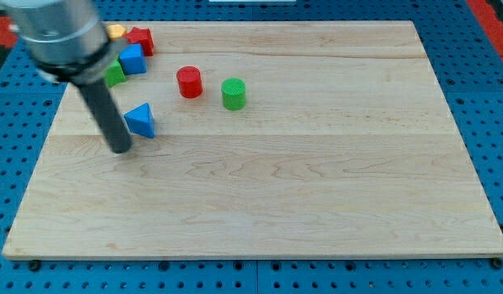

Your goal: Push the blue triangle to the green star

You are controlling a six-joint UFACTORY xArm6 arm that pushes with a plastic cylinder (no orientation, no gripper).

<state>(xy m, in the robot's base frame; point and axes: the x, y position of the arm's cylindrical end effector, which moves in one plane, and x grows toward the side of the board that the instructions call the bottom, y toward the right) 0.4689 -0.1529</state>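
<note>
The blue triangle [140, 120] lies on the wooden board at the view's left. My tip [121, 150] rests on the board just below and left of it, close to its lower left corner. The green star [114, 74] sits higher up at the view's left, partly hidden behind the rod, next to a blue block [131, 60].
A red cylinder [189, 82] and a green cylinder [233, 94] stand right of the triangle. A red block [140, 39] and an orange block [114, 32] lie at the top left corner. The board's left edge [41, 155] is near my tip.
</note>
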